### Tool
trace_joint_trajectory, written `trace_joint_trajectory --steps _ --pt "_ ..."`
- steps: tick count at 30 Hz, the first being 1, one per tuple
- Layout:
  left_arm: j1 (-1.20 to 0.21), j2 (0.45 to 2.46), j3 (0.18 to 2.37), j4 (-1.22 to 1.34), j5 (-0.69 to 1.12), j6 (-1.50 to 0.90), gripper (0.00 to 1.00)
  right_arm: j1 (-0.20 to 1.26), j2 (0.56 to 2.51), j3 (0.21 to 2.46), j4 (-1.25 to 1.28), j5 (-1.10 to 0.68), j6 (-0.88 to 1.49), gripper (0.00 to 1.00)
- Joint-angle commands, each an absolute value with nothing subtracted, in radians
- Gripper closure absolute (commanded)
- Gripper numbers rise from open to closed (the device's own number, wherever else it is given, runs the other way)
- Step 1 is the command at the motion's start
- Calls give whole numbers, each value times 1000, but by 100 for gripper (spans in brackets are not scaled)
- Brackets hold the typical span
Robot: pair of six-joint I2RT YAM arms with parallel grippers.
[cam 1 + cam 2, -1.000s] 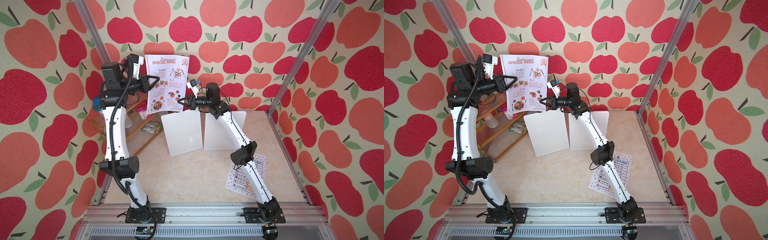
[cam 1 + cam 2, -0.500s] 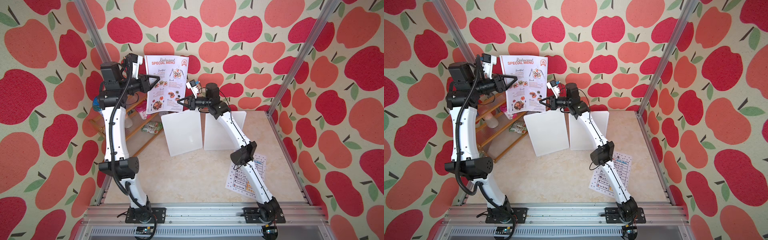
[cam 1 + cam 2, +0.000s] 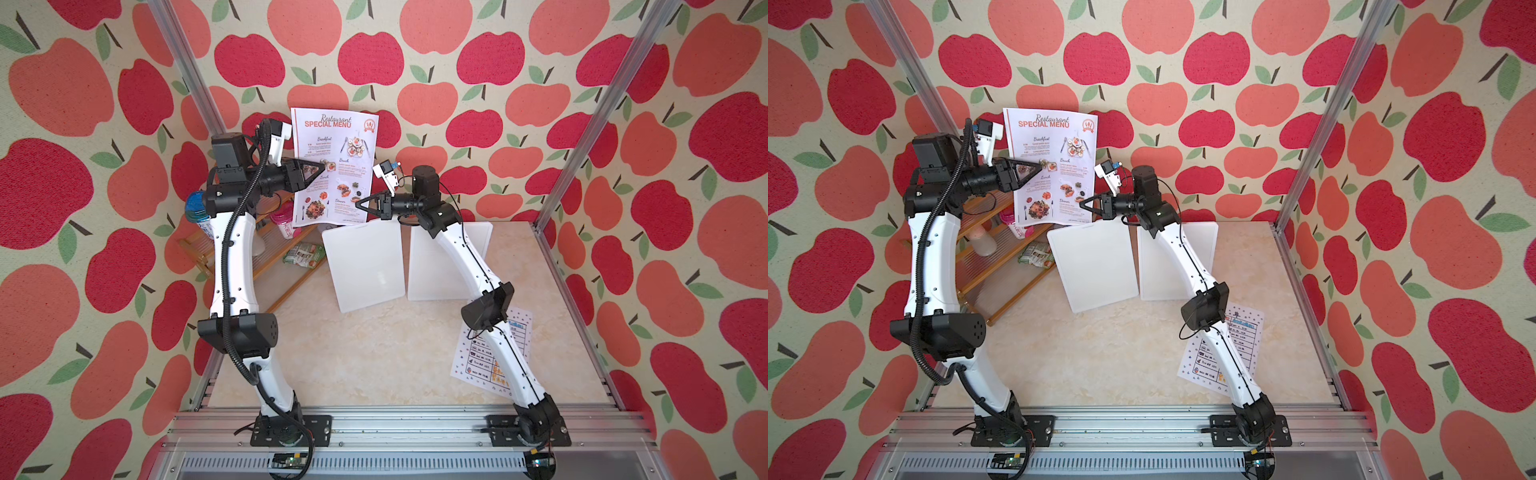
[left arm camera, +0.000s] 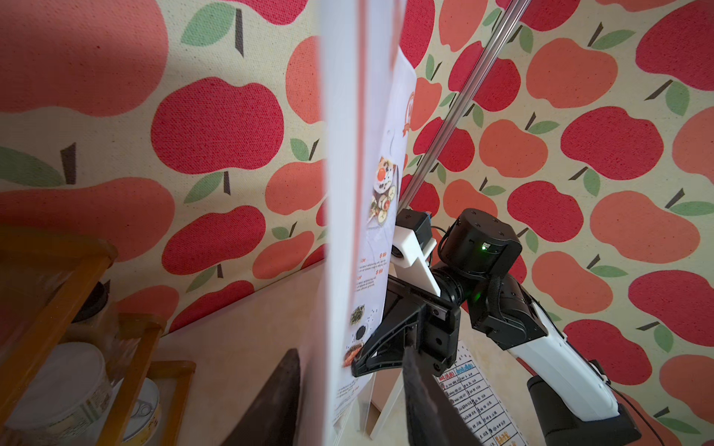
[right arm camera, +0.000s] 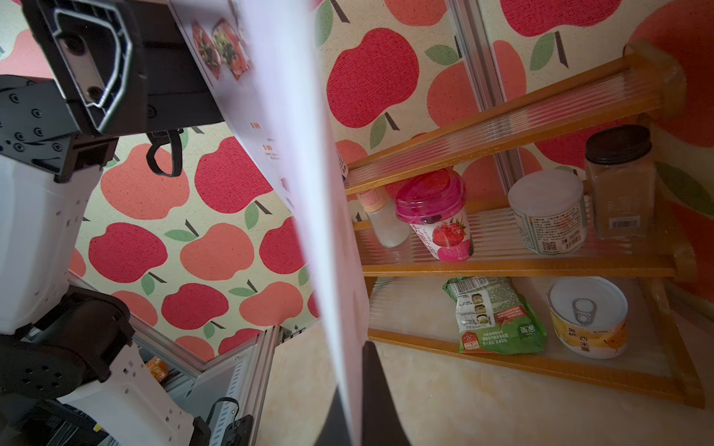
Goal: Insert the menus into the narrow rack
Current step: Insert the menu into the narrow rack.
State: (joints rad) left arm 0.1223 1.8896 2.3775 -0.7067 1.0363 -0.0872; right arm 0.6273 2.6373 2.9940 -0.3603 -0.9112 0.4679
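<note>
Your right tool [image 3: 360, 204] is clamped on the lower right edge of the Special Menu sheet [image 3: 336, 137], holding it upright at the far side, just above the far end of the left white panel [image 3: 365, 266]. Your left tool [image 3: 318, 169] stands partly open, one finger each side of the sheet's left edge. The table-lined menu [image 3: 519, 336] lies flat on the worktop [image 3: 374, 353], near right, partly under the right arm [image 3: 469, 266].

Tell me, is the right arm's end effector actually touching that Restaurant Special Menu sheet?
Touching. The right wrist view shows the right end effector with both dark fingers pressed against the menu sheet, which runs between them with no gap.
</note>
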Motion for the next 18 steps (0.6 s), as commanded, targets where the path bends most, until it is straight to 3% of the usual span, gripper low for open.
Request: trace_joint_trajectory --steps 1,6,18 --pt "129 1840 2336 -688 1063 -57 61 621 2651 3020 -375 -919 492 100" --pt "129 1835 2339 -693 1051 -50 79 616 2647 3020 -354 -891 504 100" --pt "126 1836 2355 -744 1026 -18 99 627 2652 3016 -396 -875 440 100"
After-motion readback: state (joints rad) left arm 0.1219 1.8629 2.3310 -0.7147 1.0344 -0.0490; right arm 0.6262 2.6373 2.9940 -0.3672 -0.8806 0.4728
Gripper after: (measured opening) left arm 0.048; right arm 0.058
